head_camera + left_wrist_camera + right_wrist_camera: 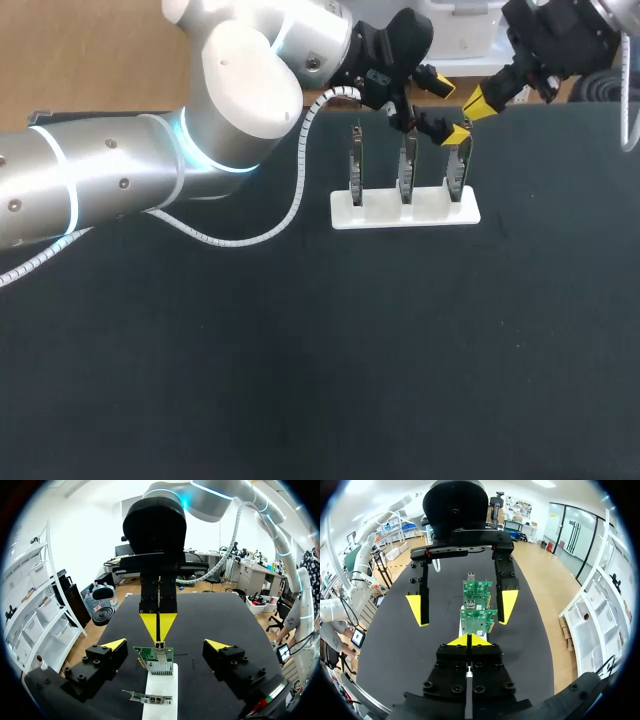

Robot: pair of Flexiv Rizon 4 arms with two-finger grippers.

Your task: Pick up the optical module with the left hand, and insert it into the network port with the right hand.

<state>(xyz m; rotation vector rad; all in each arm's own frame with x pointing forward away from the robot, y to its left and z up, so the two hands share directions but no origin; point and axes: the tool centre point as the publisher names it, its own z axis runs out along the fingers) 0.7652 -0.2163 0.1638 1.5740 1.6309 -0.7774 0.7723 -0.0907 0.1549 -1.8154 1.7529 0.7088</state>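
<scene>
- Head view: white stand (345,212) near the table's (300,380) far edge, three boards upright in it; left claw (448,108) spread wide over the stand's right end; right claw (478,102) pinched shut just above the end board (456,175); module too small to pick out from up here
- Left wrist view: left claw (166,644) open and gripping nothing, one finger on each side of the end board (156,662), apart from it; right claw (157,625) pointing down at a slant, tips closed on a small silver piece, by all signs the module (160,644), right at the port (160,651) on the board's top edge; cannot tell how deep it sits
- Right wrist view: right claw (469,640) closed, directly over the nearest board (477,621); left claw's fingers (417,609) flanking that board, well clear of it
- For a clean insertion, probably best to line the module up squarely with the port and press slowly along the board's own plane, with no sideways lean, since a thin board in a slot looks easy to tip
- Hold the pinch until the module seems fully seated; leave the left claw wide so as not to knock the boards
</scene>
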